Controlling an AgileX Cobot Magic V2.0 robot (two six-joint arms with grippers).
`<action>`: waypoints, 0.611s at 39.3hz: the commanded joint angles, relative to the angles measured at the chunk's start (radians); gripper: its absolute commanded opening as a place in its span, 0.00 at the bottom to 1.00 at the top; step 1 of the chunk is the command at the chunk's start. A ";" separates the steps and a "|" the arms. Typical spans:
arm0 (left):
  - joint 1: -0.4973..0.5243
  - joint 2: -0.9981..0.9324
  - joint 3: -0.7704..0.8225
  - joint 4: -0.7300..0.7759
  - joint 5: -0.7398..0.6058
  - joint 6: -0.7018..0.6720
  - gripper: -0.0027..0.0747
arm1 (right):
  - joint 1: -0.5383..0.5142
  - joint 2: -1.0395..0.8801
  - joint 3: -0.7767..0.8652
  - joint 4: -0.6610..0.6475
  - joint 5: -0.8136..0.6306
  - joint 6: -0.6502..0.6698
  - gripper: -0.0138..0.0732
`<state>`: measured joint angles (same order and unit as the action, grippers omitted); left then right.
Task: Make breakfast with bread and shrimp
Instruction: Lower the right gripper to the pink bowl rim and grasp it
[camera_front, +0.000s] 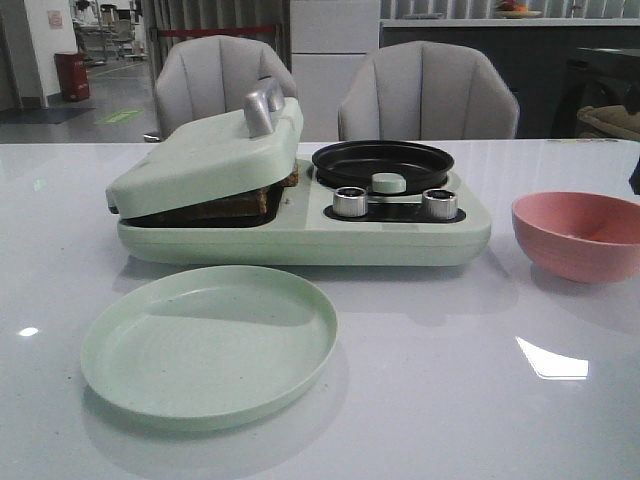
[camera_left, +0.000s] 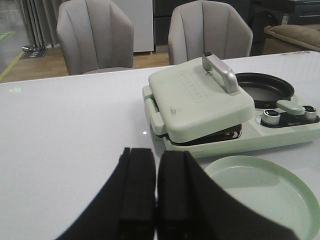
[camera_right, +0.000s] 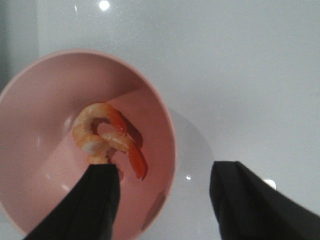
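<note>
At the lower left of the front view a pale green plate (camera_front: 209, 345) sits bare on the white worktop (camera_front: 430, 400), just in front of the cooker, presumably waiting to take the finished food. Behind it stands the mint green breakfast maker (camera_front: 300, 195). Its hinged lid (camera_front: 205, 160) on the left half does not close flat. It rests tilted, propped by the bread (camera_front: 245, 203), whose dark crust edge shows in the gap between lid and base, so the bread looks to be toasting in the press.

The left claw (camera_left: 156, 200), seen low in its wrist view, hangs over the worktop well short of the cooker with its fingers pressed together and nothing between them, idle for now.

To the right of the lid, the round black pan (camera_front: 382, 163) lies open and empty above the two metal knobs (camera_front: 350, 201), likely where the shrimp belong next.

At the far right stands the pink bowl (camera_front: 580, 235). The right wrist view looks down into it at the curled orange shrimp (camera_right: 107, 137) lying on its floor. The right claw (camera_right: 165, 200) hovers spread wide, one finger (camera_right: 100, 200) above the bowl and the other outside the rim, holding nothing.
</note>
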<state>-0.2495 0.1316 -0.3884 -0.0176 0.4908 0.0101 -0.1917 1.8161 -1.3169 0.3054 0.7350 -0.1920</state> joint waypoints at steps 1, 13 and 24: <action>-0.006 0.009 -0.025 -0.010 -0.084 -0.010 0.18 | -0.003 -0.007 -0.049 0.029 -0.030 -0.017 0.74; -0.006 0.009 -0.025 -0.010 -0.084 -0.010 0.18 | -0.003 0.094 -0.074 0.120 -0.067 -0.078 0.66; -0.006 0.009 -0.025 -0.010 -0.084 -0.010 0.18 | -0.003 0.115 -0.089 0.122 -0.108 -0.078 0.39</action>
<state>-0.2495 0.1316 -0.3884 -0.0176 0.4894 0.0101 -0.1917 1.9795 -1.3690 0.4082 0.6713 -0.2573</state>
